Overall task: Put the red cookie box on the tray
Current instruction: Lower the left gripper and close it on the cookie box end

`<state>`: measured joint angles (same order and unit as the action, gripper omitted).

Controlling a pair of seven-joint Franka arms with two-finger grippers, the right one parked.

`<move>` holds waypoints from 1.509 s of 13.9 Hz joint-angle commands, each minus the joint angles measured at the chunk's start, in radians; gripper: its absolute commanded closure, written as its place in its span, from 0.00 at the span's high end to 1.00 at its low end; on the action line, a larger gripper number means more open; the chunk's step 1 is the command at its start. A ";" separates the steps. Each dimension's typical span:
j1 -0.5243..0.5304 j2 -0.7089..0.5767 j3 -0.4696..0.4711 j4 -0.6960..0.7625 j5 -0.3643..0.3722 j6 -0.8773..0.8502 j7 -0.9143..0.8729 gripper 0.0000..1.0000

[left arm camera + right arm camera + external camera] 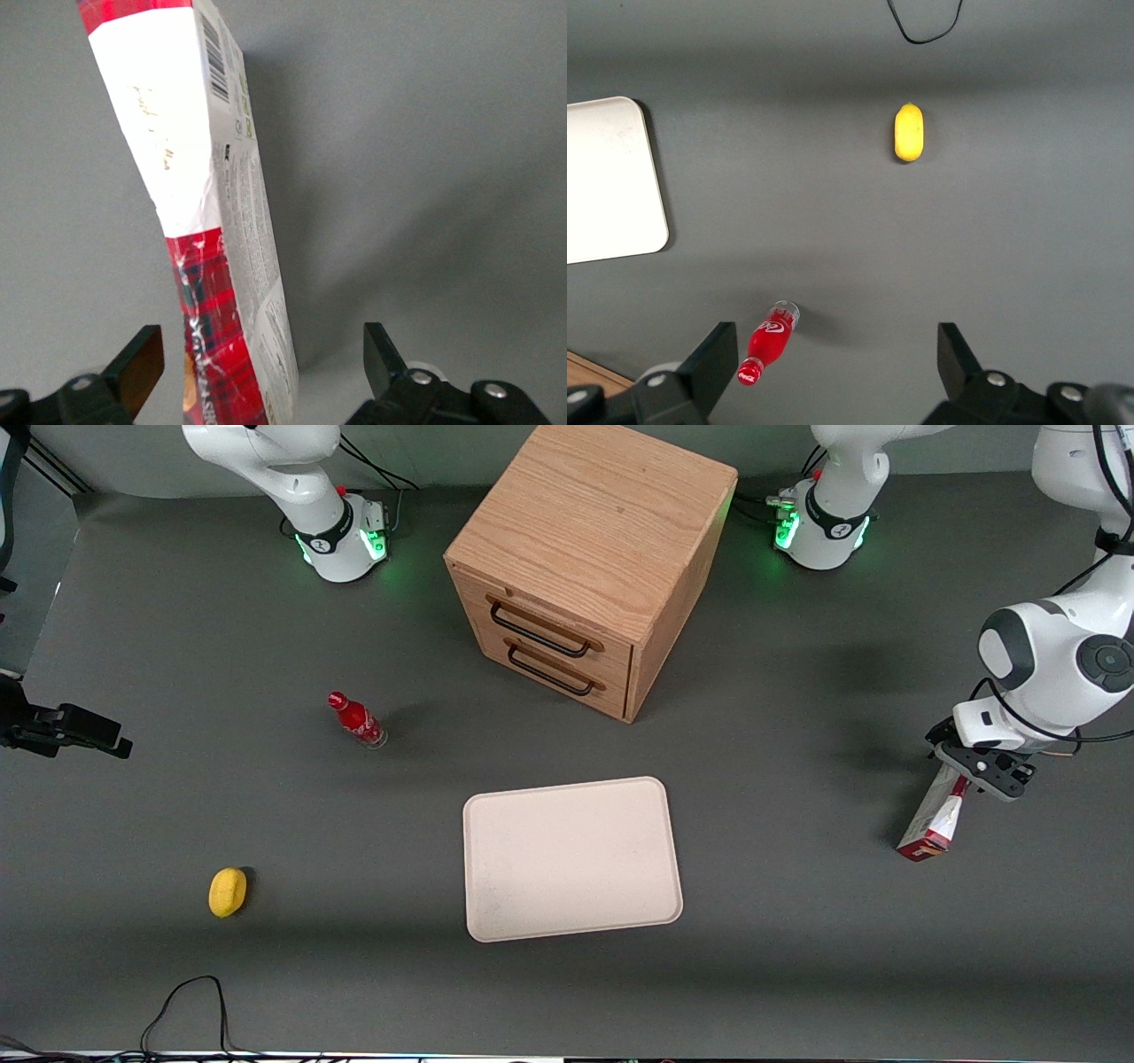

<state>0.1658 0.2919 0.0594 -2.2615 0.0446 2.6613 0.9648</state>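
Nearest the front camera, the tray [571, 857] lies flat on the grey table [797, 957]. Toward the working arm's end, the red cookie box [932, 824] stands tilted on the table, well apart from the tray, gripper [970, 772] over its top. Wrist camera: gripper [264, 354] fingers [139, 361] spread wide, the box [190, 195] between them, nothing clamped.
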 commanded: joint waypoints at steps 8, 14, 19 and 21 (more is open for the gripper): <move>-0.003 0.062 -0.001 0.092 -0.006 -0.009 -0.060 0.60; -0.012 0.062 -0.003 0.096 -0.006 -0.011 -0.124 0.00; -0.011 0.021 -0.003 0.231 -0.006 -0.250 -0.132 0.00; -0.012 0.000 -0.001 0.397 -0.003 -0.512 -0.132 0.00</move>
<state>0.1629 0.3305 0.0519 -2.0133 0.0423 2.3737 0.8470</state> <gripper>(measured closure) 0.956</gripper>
